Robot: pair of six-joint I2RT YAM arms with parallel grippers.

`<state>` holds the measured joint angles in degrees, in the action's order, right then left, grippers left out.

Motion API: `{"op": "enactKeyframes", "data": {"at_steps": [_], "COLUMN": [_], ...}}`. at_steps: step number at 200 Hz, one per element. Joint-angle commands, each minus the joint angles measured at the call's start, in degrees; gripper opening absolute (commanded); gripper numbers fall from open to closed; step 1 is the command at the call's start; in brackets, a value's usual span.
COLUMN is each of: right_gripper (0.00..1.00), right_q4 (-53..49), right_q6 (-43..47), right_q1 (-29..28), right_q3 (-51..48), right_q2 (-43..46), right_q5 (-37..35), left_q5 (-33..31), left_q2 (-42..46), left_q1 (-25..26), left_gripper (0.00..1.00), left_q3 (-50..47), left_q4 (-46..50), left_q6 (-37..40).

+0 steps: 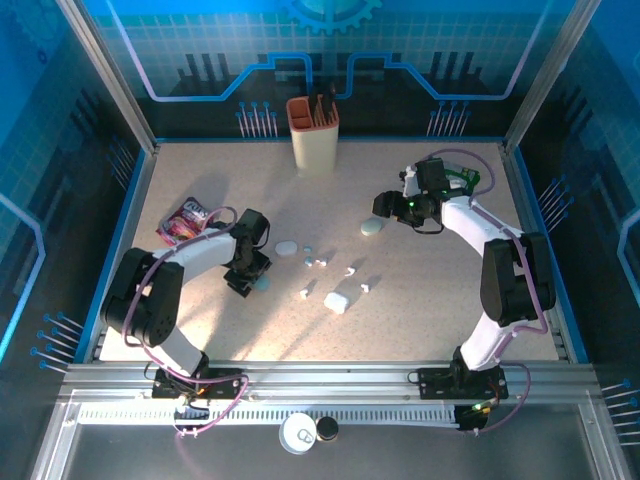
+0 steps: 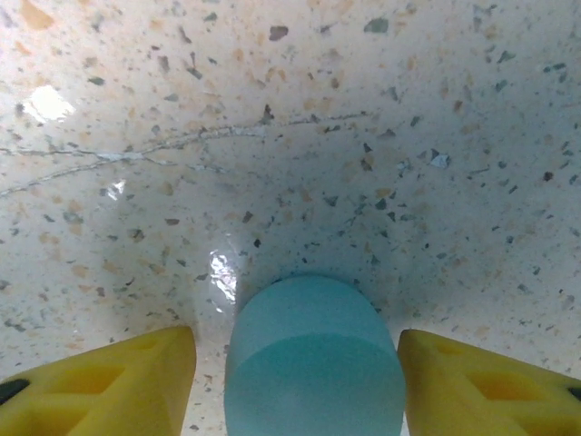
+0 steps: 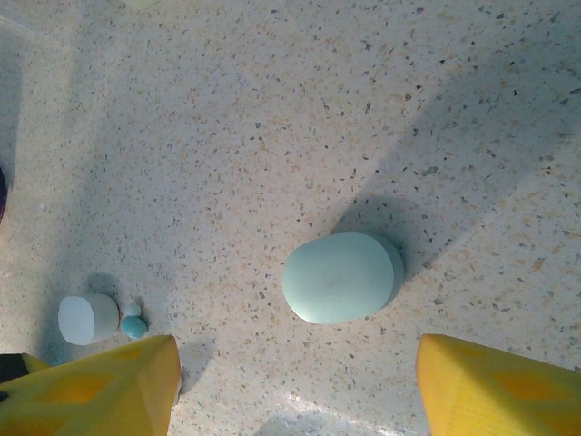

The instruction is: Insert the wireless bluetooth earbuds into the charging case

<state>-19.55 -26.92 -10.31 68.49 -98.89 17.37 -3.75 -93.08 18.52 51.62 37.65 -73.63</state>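
**Left gripper straddles a blue case; earbuds loose at mid-desk**

The desk (image 1: 430,300) is glossy speckled stone, cream with dark and orange flecks and a thin hairline crack seen in the left wrist view.

The left gripper (image 2: 295,363) is low over the desk. Its blocky yellow fingers (image 2: 118,386) stand apart on either side of the blue case (image 2: 313,359), a smooth, matt, pebble-round shell. A sliver of desk shows between the case and the left finger, so it is not clamped. From above, this gripper (image 1: 250,282) sits left of centre with the blue case (image 1: 262,284) at its tip.

The right gripper (image 3: 298,363) is wide apart and holds nothing. Ahead of it the mint case (image 3: 343,275) lies flat, a smooth rounded oblong. From above, the right gripper (image 1: 385,207) is just beside that case (image 1: 372,228).

The earbuds (image 1: 350,270) are tiny white and blue bits scattered on the desk between the two arms, all lying loose. A white case (image 1: 336,302), blocky with soft corners, rests near them.

At the far edge stands a beige tub (image 1: 314,140) with an orange lining. A crinkled foil packet (image 1: 185,220) lies at the left.
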Motion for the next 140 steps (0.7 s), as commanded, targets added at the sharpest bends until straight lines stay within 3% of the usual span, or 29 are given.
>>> {"op": "enactKeyframes", "data": {"at_steps": [1,13,47,90,140], "right_gripper": [0.7,0.7,0.7,0.72,0.73], "right_q4": [-0.9,-0.8,-3.5,-3.7,8.5], "right_q6": [0.0,-0.2,2.4,3.2,-3.0], "right_q1": [0.2,0.1,-1.8,-6.2,-16.0], "right_q3": [-0.8,-0.8,0.2,-1.2,-3.0], "right_q2": [2.3,2.7,5.2,11.0,14.2], "right_q5": [1.1,1.5,2.1,3.2,7.4], "left_q5": [1.6,1.7,2.2,4.6,12.9], "left_q2": [-1.9,-2.5,-1.1,6.3,11.5], "left_q1": [-0.9,-1.1,-1.2,-1.1,-0.9], "left_gripper": [0.56,0.48,0.38,0.39,0.39], "left_q3": [0.5,0.6,1.1,0.8,2.2], "left_q4": [-0.4,-0.5,-0.6,-2.3,-11.4], "left_q6": [-1.6,-1.9,-2.5,-6.2,-16.4]}}
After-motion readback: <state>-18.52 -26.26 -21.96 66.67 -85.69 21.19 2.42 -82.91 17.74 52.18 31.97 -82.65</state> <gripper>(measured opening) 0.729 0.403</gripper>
